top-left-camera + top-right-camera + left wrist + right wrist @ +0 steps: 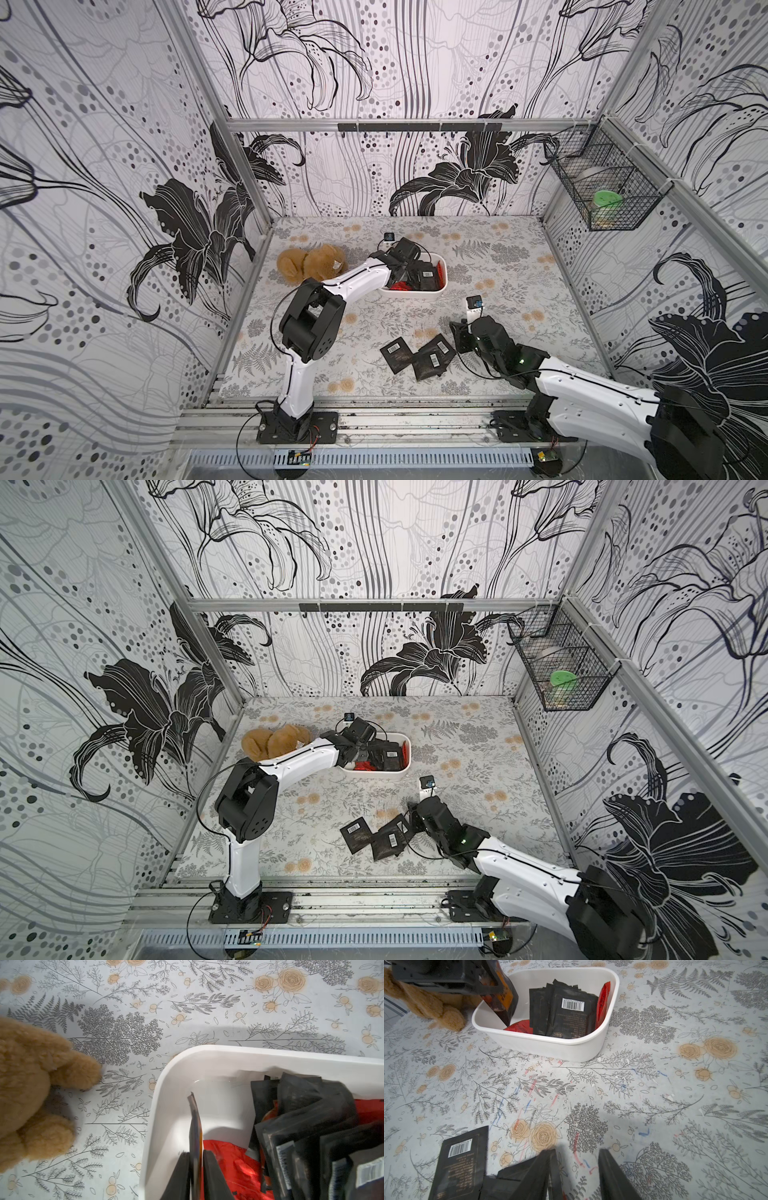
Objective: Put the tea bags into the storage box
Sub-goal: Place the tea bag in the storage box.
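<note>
Many tea bags (566, 1016) are already lying in the storage box (542, 1046). Another tea bag (195, 1118) is hanging over it between the fingers of my left gripper (196, 1152); pinching or letting go, I cannot tell. Three black bags (432, 359) are waiting on the table (519, 291) beside my right gripper (577, 1152), fingers apart.

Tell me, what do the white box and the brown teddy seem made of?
Storage box: probably hard plastic, smooth, slightly glossy, with rounded moulded corners. Plush toy: fluffy tan pile fabric, apparently soft-stuffed; loose fibres show at its edges.

Lily-print walls (374, 62), floral tabletop (519, 291), wire basket (602, 187)
</note>
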{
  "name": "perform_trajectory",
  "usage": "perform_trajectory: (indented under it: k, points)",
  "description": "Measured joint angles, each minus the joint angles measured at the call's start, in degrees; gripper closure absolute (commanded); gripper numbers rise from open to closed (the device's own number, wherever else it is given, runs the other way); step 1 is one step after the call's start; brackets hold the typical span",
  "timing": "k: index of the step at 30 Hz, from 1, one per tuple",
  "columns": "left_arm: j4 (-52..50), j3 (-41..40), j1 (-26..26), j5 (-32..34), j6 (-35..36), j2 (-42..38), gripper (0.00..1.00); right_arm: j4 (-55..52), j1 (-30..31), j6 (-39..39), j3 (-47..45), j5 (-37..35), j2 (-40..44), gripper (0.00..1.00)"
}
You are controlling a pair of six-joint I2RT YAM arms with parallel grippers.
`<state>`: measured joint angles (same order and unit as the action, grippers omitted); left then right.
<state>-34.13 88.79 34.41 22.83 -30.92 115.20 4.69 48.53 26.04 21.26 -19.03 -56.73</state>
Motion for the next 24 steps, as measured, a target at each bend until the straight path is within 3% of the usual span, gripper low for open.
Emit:
perform_trajectory:
  k: [3, 6, 9, 13, 19, 24]
  points:
    - [0.5, 0.0, 0.0, -2.7, 0.4, -0.1, 0.5, 0.6, 0.0, -0.2, 0.0, 1.0, -0.7, 0.54]
    - [0.1, 0.0, 0.0, -4.7, 0.0, -1.0, 0.4, 1.2, 0.0, -0.6, 0.0, 2.4, -1.0, 0.53]
    - [0.5, -0.8, 0.0, -6.5, -0.3, -4.8, 0.35, 2.4, 0.0, -1.4, 0.0, 4.2, -1.0, 0.53]
    - [3.0, -5.4, 0.0, -9.3, -1.7, -15.4, 0.33, 4.9, 0.0, -2.4, -0.4, 7.7, -0.1, 0.53]
    - [14.4, -26.6, 0.0, -15.7, -8.4, -35.0, 0.34, 9.6, 0.0, -4.2, -1.4, 15.9, -0.5, 0.57]
    - [17.6, -46.6, 0.3, -20.6, -15.9, -45.3, 0.34, 11.4, 0.9, -5.7, 0.1, 22.8, -8.6, 0.65]
